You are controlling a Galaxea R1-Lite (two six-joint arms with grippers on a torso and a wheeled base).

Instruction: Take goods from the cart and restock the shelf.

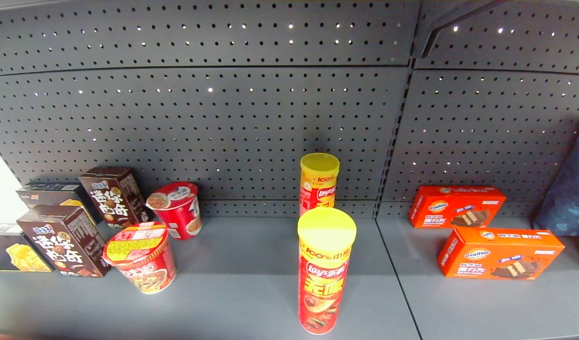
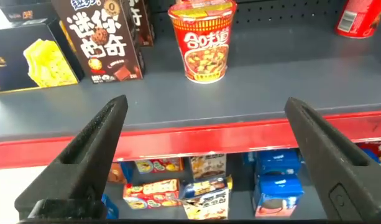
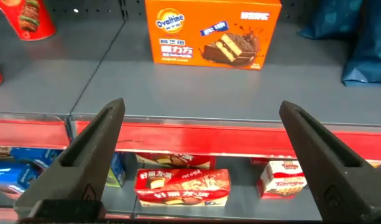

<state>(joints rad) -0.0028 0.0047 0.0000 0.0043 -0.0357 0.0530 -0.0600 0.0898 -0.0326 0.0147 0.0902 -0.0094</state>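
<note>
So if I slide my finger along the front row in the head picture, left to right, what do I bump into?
Black box → brown box → noodle cup → chip can → orange box.

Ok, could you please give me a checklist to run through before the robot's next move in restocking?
1. Left end effector open and empty: ok.
2. Right end effector open and empty: ok.
3. Free gap on the grey metal shelf between the red paper noodle cup and the tall red chip can with yellow lid: ok.
4. That can standing upright: ok.
5. Cart within reach: cannot tell.
</note>
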